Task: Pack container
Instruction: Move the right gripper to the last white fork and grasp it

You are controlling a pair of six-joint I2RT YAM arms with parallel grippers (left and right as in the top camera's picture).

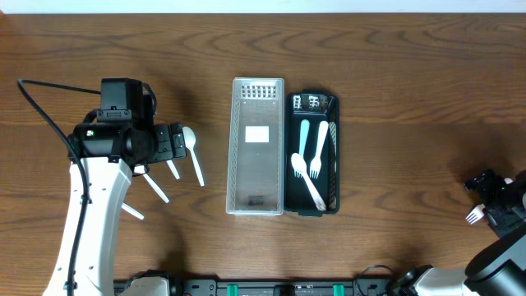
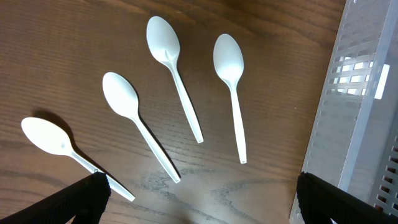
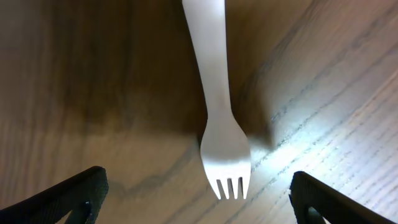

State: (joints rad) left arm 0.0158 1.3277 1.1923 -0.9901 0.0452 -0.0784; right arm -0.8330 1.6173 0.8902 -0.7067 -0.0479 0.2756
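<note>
Several white plastic spoons lie fanned out on the wooden table, also in the overhead view. My left gripper is open and empty above their handle ends; in the overhead view it partly hides the spoons. A white plastic fork lies on the table under my right gripper, which is open with the tines between its fingers, not touching. In the overhead view the fork pokes out beside the right gripper. A dark container holds a white fork, a white spoon and a teal utensil.
A clear ribbed plastic lid or tray lies directly left of the dark container, touching it; its edge shows at the right of the left wrist view. A black cable loops behind the left arm.
</note>
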